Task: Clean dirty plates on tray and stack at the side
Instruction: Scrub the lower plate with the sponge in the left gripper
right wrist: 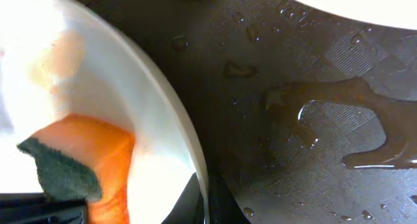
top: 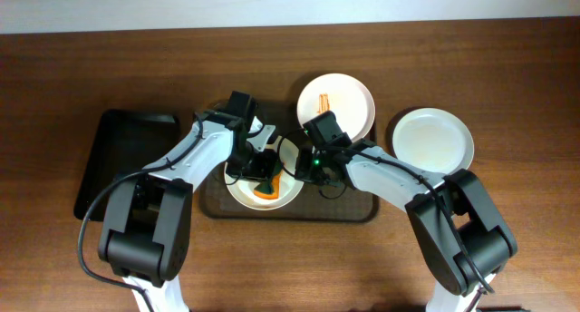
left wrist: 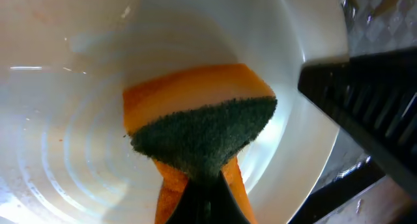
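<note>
A white plate (top: pixel 288 192) lies on the dark tray (top: pixel 358 208) at centre. My left gripper (top: pixel 264 174) is shut on an orange sponge with a green scrub side (left wrist: pixel 202 129) and presses it onto the plate (left wrist: pixel 65 120). My right gripper (top: pixel 313 171) is shut on the plate's right rim (right wrist: pixel 186 126), one finger inside and one outside. The sponge (right wrist: pixel 78 162) also shows in the right wrist view. A second plate (top: pixel 349 94) with orange smears sits at the tray's far side. A clean white plate (top: pixel 432 140) rests on the table to the right.
A black empty tray (top: pixel 113 153) lies at the left of the table. The tray's surface (right wrist: pixel 313 120) is wet with puddles and drops. The wooden table (top: pixel 538 209) spreads around both trays.
</note>
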Robot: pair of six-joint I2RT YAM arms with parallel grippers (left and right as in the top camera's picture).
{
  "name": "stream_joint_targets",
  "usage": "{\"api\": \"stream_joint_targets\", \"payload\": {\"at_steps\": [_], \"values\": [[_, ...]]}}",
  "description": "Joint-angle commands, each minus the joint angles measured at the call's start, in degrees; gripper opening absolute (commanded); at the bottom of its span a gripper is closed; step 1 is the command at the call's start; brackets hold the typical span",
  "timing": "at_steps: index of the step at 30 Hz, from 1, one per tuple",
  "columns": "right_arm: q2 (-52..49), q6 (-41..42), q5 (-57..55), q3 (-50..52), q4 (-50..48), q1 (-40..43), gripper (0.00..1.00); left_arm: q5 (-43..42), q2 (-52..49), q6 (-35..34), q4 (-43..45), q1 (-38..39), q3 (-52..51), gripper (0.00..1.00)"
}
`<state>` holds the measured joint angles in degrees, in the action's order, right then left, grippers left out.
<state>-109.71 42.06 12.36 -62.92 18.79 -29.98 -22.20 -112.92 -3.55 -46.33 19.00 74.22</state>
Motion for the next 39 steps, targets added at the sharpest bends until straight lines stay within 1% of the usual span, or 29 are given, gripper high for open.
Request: {"api": "stream_joint_targets", "payload": {"at_steps": [1, 3, 7, 8, 9, 10, 11, 13, 16, 17, 19, 21, 22, 24, 25, 26, 27, 28, 29, 30, 32, 34, 37, 39], "values": [[-1.2, 0.8, -1.0, -0.1, 0.3, 0.0, 0.04, -1.8, -0.6, -6.6, 3.5, -0.7, -0.4, 0.0], [-1.2, 0.8, -1.0, -0.1, 0.3, 0.0, 0.04, -3.8, -0.6, -7.8, 3.7, -3.1, -0.3, 0.0], [-1.2, 0.8, -1.0, -0.1, 0.3, 0.0, 0.04, -3.7, -0.6, -8.8, 13.8, -10.6, 0.2, 0.0], [-1.2, 0.8, -1.0, -0.1, 0.3, 0.0, 0.04, -2.1, -0.6, -8.8, 15.1, -11.3, 0.2, 0.0], [-1.2, 0.8, -1.0, -0.1, 0.3, 0.0, 0.04, -0.4, -0.6, -8.8, 14.4, -11.9, 0.2, 0.0], [-1.2, 0.8, -1.0, -0.1, 0.3, 0.0, 0.04, 3.6, -0.6, -8.8, 10.1, -12.1, 0.2, 0.0], [-1.2, 0.8, -1.0, -0.1, 0.3, 0.0, 0.04, 5.5, -0.6, -8.8, 6.9, -12.1, 0.2, 0.0], [-1.2, 0.8, -1.0, -0.1, 0.2, 0.0, 0.04, 5.9, -0.6, -8.8, 2.3, -12.1, 0.2, 0.0], [-1.2, 0.8, -1.0, -0.1, 0.2, 0.0, 0.04, -6.3, -0.6, -4.3, -2.8, -12.1, 0.2, 0.0], [-1.2, 0.8, -1.0, -0.1, 0.2, 0.0, 0.04, -9.4, -0.6, -4.3, -4.2, -11.9, 0.2, 0.0], [-1.2, 0.8, -1.0, -0.1, 0.2, 0.0, 0.04, -12.8, -0.6, -4.6, -5.2, -11.1, 0.2, 0.0], [-1.2, 0.8, -1.0, -0.1, 0.2, 0.0, 0.04, -11.9, -0.6, -5.0, -3.2, -9.8, 0.2, 0.0], [-1.2, 0.9, -1.0, -0.1, 0.2, 0.0, 0.04, -9.8, -0.6, -5.0, -1.9, -9.3, 0.2, 0.0], [-1.2, 0.8, -1.0, -0.1, 0.2, 0.0, 0.04, 11.1, -0.6, -6.3, 1.8, -6.4, 0.1, 0.0], [-1.2, 0.8, -1.0, -0.1, 0.2, 0.0, 0.04, 16.2, -0.6, -6.3, 1.9, -5.6, 0.1, 0.0], [-1.2, 0.8, -1.1, -0.1, 0.2, 0.0, 0.04, 18.6, -0.6, -6.6, 1.7, -4.7, 0.1, 0.0], [-1.2, 0.8, -1.5, -0.1, 0.2, 0.0, 0.04, 18.2, -0.6, -9.1, 0.1, -3.5, 0.0, 0.0], [-1.2, 0.8, -1.4, -0.1, 0.2, 0.0, 0.04, 14.1, -0.6, -10.8, -2.5, -2.0, 0.0, 0.0], [-1.2, 0.8, -1.4, -0.1, 0.2, 0.0, 0.04, 9.4, -0.6, -10.8, -4.9, -0.7, 0.0, 0.0], [-1.2, 0.8, -1.4, -0.1, 0.2, 0.0, 0.04, 7.2, -0.6, -10.8, -6.2, 0.6, 0.0, 0.0], [-1.2, 0.8, -1.4, -0.1, 0.2, 0.0, 0.04, 5.6, -0.6, -10.8, -7.1, 3.1, 0.0, 0.0], [-1.2, 0.8, -1.4, -0.1, 0.2, 0.0, 0.04, 5.5, -0.6, -10.7, -5.2, 3.2, 0.1, 0.0], [-1.2, 0.8, -1.4, -0.1, 0.2, 0.0, 0.04, 7.5, -0.6, -10.6, -0.1, 0.2, 0.4, 0.0], [-1.2, 0.9, -1.4, -0.1, 0.2, 0.0, 0.04, 7.1, -0.6, -9.8, -0.3, -2.1, 0.4, 0.0]]}}
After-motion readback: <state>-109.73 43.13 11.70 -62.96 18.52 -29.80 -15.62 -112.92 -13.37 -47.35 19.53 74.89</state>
